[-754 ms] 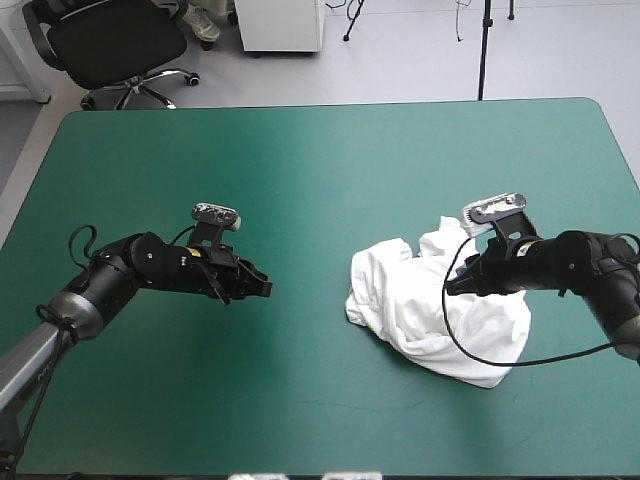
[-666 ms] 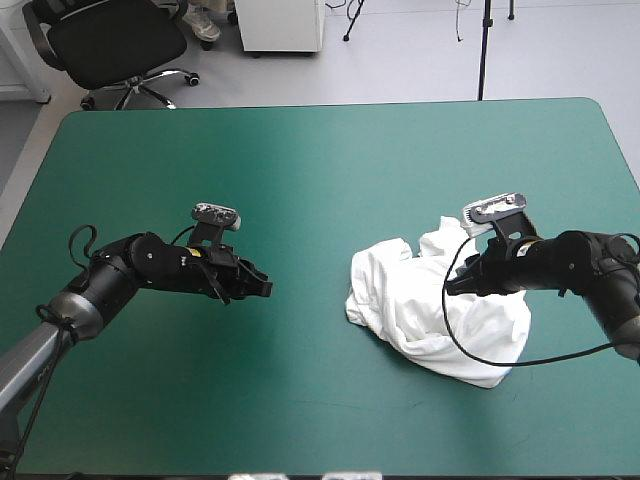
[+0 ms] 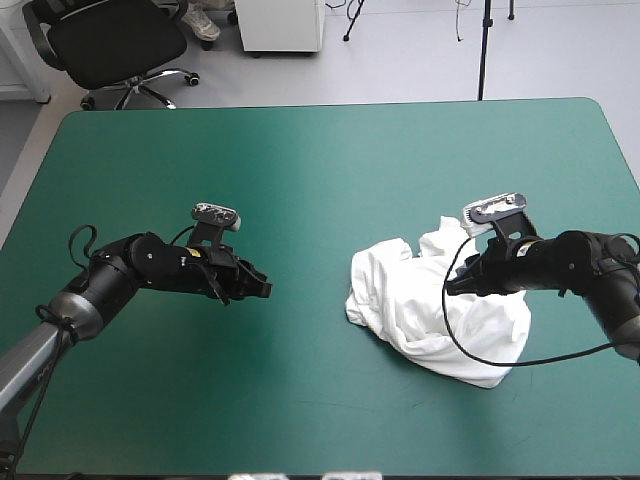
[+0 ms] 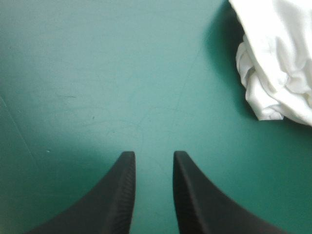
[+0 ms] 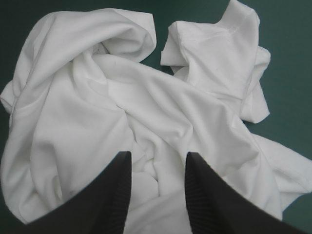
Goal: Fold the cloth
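The white T-shirt lies as a crumpled heap on the right half of the teal-green table. My right gripper hovers over the heap's middle, open, with folds of the T-shirt under and ahead of its black fingers. My left gripper sits low over bare cover left of the heap, open with a narrow gap and nothing between its fingers. A rumpled edge of the T-shirt shows ahead of it, off to one side.
Bare teal-green cover spreads around the heap and between the two arms. The right arm's black cable loops across the T-shirt. A black office chair stands beyond the table's far left corner.
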`<state>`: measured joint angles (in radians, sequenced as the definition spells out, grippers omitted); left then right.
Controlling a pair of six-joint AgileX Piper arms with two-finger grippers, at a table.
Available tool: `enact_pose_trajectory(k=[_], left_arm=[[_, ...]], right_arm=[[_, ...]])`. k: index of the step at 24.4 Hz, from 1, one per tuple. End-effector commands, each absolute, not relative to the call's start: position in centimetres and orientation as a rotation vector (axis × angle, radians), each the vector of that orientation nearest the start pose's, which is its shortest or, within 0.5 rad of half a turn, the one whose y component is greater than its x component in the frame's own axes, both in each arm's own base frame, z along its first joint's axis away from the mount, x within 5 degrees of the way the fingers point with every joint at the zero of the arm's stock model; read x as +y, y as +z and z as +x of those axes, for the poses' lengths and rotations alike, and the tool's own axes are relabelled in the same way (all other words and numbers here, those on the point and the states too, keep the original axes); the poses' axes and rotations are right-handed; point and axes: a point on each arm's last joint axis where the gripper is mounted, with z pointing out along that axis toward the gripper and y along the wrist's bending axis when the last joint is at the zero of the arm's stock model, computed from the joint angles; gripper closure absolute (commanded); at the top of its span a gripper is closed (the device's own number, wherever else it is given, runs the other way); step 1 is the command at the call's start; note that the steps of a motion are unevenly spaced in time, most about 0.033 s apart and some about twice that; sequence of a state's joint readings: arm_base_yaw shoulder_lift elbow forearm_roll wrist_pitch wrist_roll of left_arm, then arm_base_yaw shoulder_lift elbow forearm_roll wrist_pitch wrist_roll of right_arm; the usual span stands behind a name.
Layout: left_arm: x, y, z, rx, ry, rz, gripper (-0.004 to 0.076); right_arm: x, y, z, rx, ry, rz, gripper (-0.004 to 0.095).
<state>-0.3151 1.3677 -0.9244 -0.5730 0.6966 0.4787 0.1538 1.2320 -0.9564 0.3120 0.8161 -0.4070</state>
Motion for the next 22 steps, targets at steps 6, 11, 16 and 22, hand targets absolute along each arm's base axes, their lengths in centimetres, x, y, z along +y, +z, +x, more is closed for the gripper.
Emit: enact_pose_trajectory(k=[6, 11, 16, 22], left_arm=[[-9.3, 37.7, 19.9, 2.167, -0.463, 0.566, 0.0517], [-6.3, 41.3, 15.2, 2.058, -0.323, 0.437, 0.0517], [-3.6, 42.9, 10.5, 1.985, -0.230, 0.306, 0.0517], [-1.7, 42.6, 6.2, 1.962, -0.206, 0.239, 0.0517]], right_arm=[[5.7, 32.0, 23.8, 2.395, 0.265, -0.503, 0.0561], [5.7, 32.1, 23.8, 2.393, 0.265, -0.503, 0.0561], [5.7, 32.1, 23.8, 2.389, 0.258, -0.508, 0.0561], [5.7, 32.1, 23.8, 2.389, 0.249, -0.524, 0.0559]])
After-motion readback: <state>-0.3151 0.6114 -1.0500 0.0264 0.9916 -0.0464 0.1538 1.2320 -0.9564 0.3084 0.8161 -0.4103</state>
